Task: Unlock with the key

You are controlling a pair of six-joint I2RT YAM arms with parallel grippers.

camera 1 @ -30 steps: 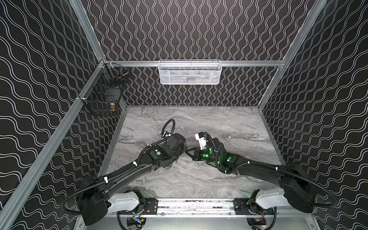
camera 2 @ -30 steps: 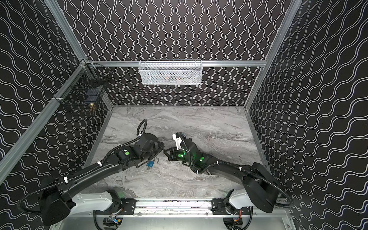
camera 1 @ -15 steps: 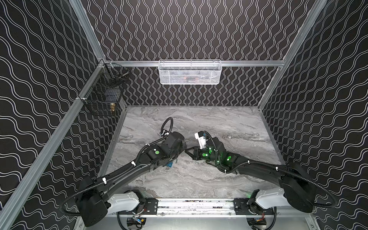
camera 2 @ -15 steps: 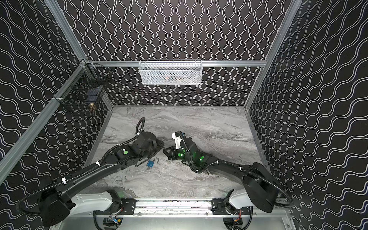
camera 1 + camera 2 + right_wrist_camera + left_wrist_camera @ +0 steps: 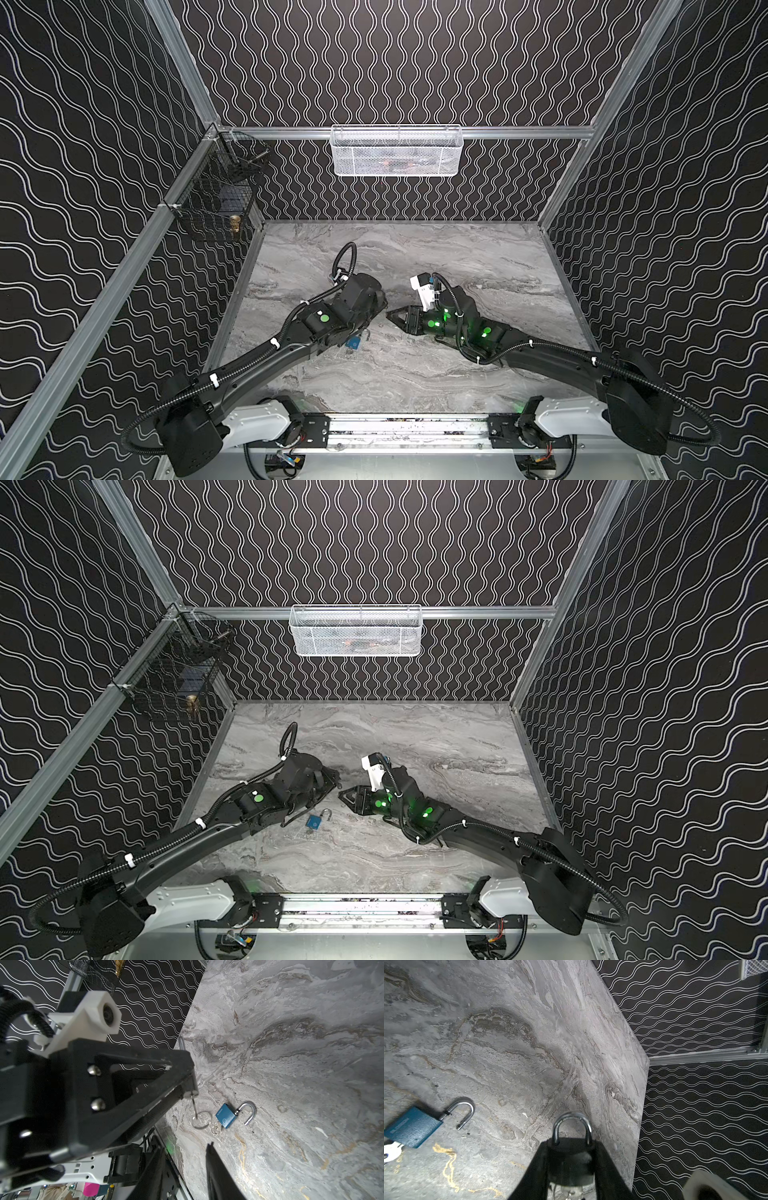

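Clamping black padlock in left tool, key in its keyhole; holding nothing in right tool, jaws apart, near unlocked blue padlock on worktop.

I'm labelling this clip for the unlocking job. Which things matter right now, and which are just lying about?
In the job: dark padlock, shackle shut, clamped in the left gripper; key in its keyhole; right gripper, open and empty.
Lying about: blue padlock, already open, on the table; white mesh basket; black wire basket.
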